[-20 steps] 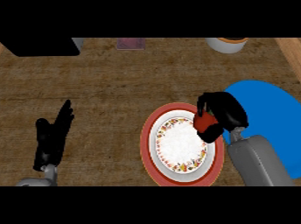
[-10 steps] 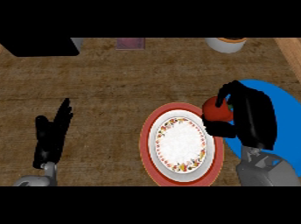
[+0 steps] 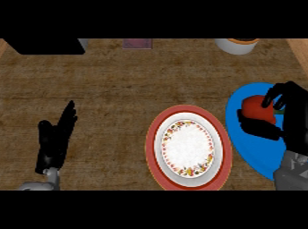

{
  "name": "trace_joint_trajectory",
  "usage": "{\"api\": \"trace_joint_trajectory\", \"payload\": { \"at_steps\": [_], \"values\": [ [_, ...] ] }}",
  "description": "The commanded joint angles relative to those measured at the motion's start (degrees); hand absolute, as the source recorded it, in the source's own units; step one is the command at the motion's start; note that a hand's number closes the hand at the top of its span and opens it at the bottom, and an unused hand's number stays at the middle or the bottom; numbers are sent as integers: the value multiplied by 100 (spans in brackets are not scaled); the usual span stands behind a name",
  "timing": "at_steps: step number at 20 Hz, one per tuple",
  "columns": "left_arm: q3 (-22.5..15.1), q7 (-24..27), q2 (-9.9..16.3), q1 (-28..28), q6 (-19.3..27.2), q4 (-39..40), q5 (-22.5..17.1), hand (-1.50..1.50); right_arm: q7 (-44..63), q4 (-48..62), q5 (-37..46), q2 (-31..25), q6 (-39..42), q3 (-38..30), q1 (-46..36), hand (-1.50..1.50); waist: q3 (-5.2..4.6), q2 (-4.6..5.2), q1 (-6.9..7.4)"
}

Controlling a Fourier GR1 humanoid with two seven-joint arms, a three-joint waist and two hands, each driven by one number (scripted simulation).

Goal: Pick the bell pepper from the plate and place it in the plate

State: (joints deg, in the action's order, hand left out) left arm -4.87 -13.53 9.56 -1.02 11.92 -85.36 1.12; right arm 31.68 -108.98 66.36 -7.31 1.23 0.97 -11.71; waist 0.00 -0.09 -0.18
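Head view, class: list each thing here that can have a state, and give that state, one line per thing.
Bell pepper: red, held over the blue plate, off the patterned plate.
Right hand: fingers curled round the bell pepper.
Left hand: open, fingers straight, resting at lower left.
Patterned plate: red-rimmed, nothing on it.
Blue plate: partly hidden by the right hand; whether the pepper touches it cannot be told.

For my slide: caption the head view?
Right hand holds pepper over blue plate.
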Motion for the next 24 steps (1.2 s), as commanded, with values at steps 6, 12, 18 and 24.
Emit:
{"api": "trace_joint_trajectory", "payload": {
  "at_steps": [6,12,18,24],
  "values": [
    [289,32,27,-358,-182,295,3,0,-956,1290,-756,-575,-480,-1150,157,150,2,16,18],
    [217,-3,-16,60,-240,-123,62,0,-1067,2301,-973,-871,-96,-1401,-238,150,1,12,44],
    [151,290,-234,-77,-128,284,171,0,-1745,3386,-1968,-1211,757,-1853,-259,150,2,26,25],
    [112,327,-315,-37,-114,343,304,0,-2231,4395,-1923,-1393,968,-1653,-604,-150,1,22,49]
  ]
}}
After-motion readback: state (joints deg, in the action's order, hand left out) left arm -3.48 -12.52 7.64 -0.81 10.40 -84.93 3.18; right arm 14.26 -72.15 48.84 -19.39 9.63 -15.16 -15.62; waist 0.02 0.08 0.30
